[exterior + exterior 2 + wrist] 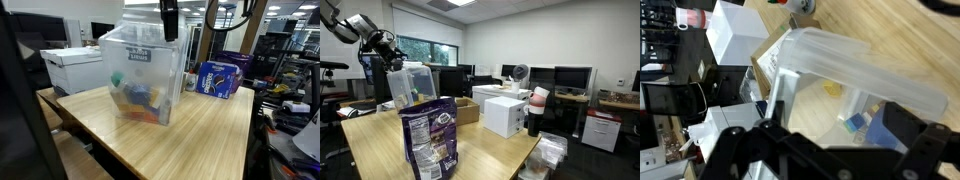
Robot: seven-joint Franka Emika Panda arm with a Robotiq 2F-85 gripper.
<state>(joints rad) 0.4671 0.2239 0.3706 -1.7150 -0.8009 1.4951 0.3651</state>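
Observation:
A tall clear plastic bin point(145, 70) stands on the wooden table point(210, 130). It holds several coloured toy blocks point(140, 100), blue, green, yellow and orange. My gripper point(168, 20) hangs just above the bin's open top, near its far rim. In an exterior view it is at the bin's upper left point(395, 62), beside the bin point(415, 85). The wrist view looks down into the bin point(860, 60), with blue and yellow blocks point(865, 122) on its floor. The gripper point(825, 135) has its fingers spread wide and holds nothing.
A blue-purple snack bag point(218, 78) stands on the table near the bin, close to the camera in an exterior view point(428, 140). A white box point(75, 68) and a cardboard box point(465, 108) sit beside it. Office desks and monitors lie behind.

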